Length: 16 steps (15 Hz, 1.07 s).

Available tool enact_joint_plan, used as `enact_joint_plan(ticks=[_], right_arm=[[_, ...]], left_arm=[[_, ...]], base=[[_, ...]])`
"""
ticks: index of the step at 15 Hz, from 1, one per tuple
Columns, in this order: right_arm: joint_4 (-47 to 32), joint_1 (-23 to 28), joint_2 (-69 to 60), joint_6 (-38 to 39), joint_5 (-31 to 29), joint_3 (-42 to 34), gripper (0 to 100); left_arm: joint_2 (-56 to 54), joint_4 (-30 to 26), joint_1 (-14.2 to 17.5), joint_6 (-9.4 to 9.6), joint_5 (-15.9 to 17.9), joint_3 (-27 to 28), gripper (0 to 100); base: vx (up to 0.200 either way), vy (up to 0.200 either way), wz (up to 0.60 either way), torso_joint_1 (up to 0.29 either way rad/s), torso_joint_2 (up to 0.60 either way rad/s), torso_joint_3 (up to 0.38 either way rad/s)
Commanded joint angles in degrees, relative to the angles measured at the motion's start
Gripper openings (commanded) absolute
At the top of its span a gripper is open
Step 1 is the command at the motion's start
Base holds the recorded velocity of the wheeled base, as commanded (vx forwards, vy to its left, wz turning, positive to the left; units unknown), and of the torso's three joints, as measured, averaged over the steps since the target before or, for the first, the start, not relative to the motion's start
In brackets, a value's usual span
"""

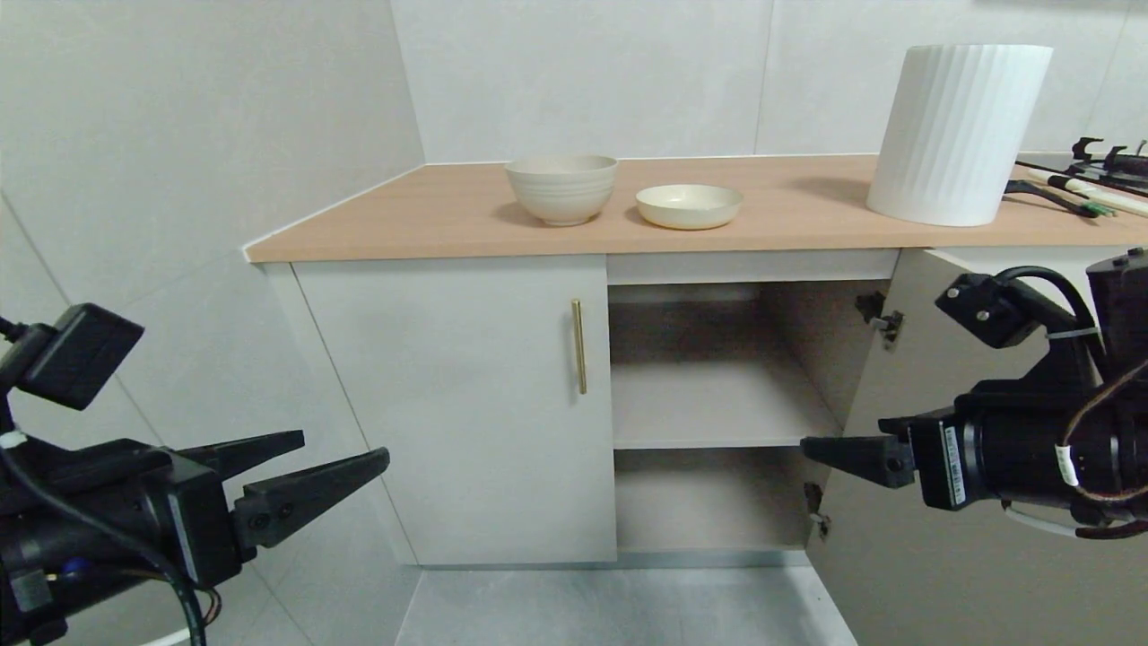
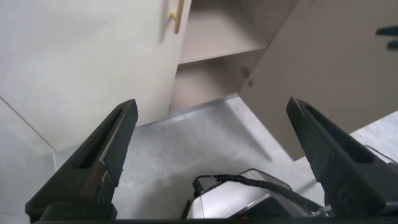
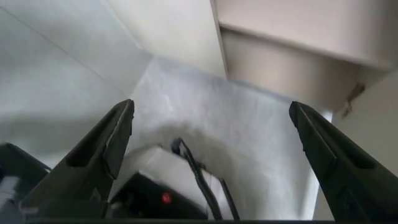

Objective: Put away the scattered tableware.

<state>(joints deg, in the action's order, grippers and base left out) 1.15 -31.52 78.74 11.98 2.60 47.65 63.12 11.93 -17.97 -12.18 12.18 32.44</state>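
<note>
Hanging low in front of the cabinet (image 1: 453,404), the left tool (image 2: 211,104) and the right tool (image 3: 211,109) both have their jaws spread wide and hold nothing.

The tableware sits well above and ahead of them on the counter (image 1: 430,215). A deep ribbed bowl (image 1: 561,187) and a shallow dish (image 1: 688,205) stand side by side near its front edge, close together but apart. The bowl lies up and inward from the left tool, over the closed door (image 1: 466,404), so the left arm looks the nearer one for it. The dish lies up and inward from the right tool, over the open compartment, and seems closer to that arm.

Both pieces are round, so neither has a long axis to line up with, and a grasp on the rim would likely do. The shelf (image 1: 708,404) in the open compartment is level with the right tool and just inward of it. A tall white ribbed cylinder (image 1: 960,135) stands above the right tool.
</note>
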Motion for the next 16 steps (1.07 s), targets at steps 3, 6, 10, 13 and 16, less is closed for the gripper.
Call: enact_joint_plan(ticks=[3,6,10,13,16], right_arm=[[0.1,0.1,0.0,-0.1,0.0,-1.0,100],[0.1,0.1,-0.3,0.0,0.0,-0.8,100],[0.3,0.1,-0.3,0.1,0.0,-0.6,100],[1.9,0.1,-0.4,0.2,0.0,-0.9,100],[1.8,0.0,-1.0,1.2,0.0,-0.9,100]], left_arm=[[1.3,0.1,0.1,-0.04,-0.1,-0.1,100],[1.0,0.1,0.1,-0.04,-0.1,0.0,100],[0.9,0.1,0.3,-0.04,-0.1,0.1,100],[1.0,0.1,0.5,-0.04,-0.1,0.1,100],[1.0,0.1,0.6,-0.13,-0.1,0.1,100]], base=[[0.000,0.000,0.00,0.000,0.00,0.000],[0.000,0.000,0.00,0.000,0.00,0.000],[0.100,0.000,0.00,-0.001,0.00,0.004],[0.200,0.000,0.00,0.004,0.00,0.001],[0.200,0.000,0.00,0.004,0.00,-0.001]])
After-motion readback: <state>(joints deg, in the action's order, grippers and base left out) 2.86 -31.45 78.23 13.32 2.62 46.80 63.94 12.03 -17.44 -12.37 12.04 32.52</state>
